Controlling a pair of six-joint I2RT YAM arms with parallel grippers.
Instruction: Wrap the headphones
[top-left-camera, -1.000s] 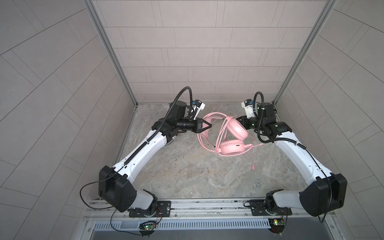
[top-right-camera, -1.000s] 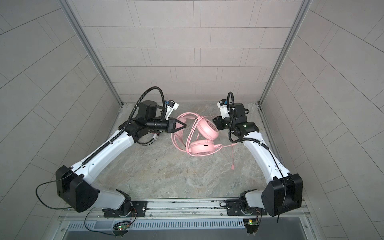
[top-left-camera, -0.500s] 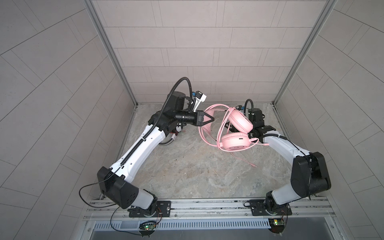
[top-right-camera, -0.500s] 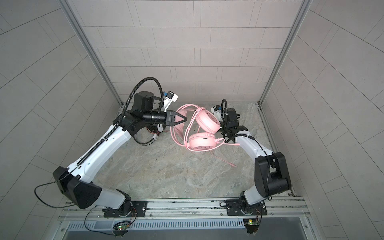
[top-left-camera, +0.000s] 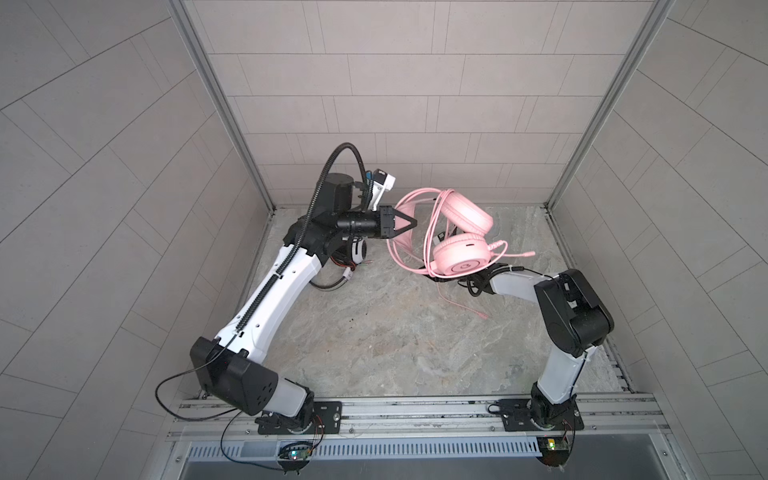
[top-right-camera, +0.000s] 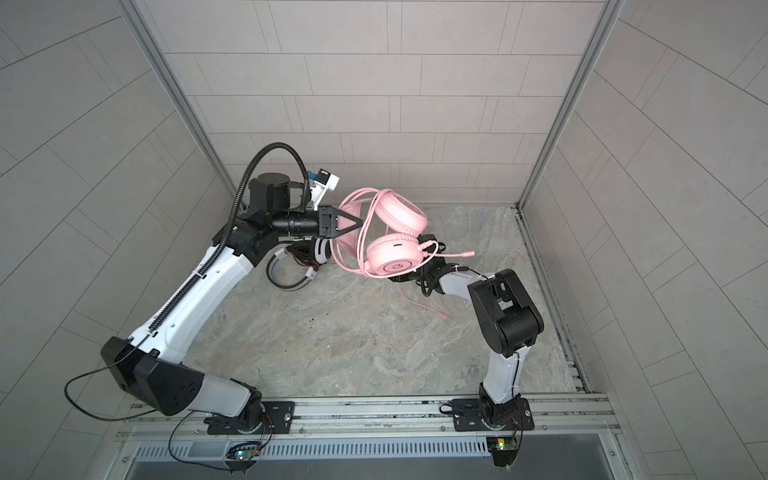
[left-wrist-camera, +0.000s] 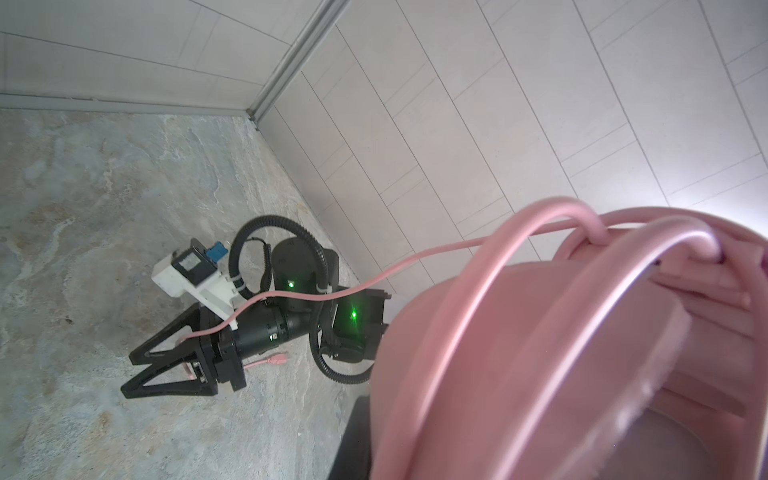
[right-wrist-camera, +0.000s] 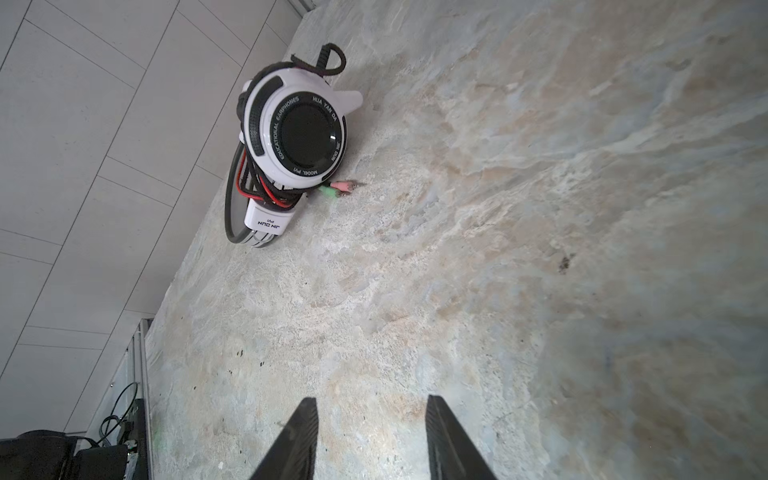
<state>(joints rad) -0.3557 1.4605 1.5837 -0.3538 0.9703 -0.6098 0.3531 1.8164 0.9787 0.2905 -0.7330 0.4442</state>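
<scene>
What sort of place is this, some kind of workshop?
Probably a robot test booth: grey tiled walls box in a stone-patterned tabletop, two white-and-black robot arms are bolted to a metal rail at its front, and the left one holds up a pink over-ear headset.

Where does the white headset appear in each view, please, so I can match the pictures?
A top view: white headset left of centre, partly under the left arm.
A top view: white headset partly under that arm.
Left wrist: not in it.
Right wrist: white headset on the tabletop by the wall, ahead of the right gripper.
Shared landmark: the marbled tabletop.
</scene>
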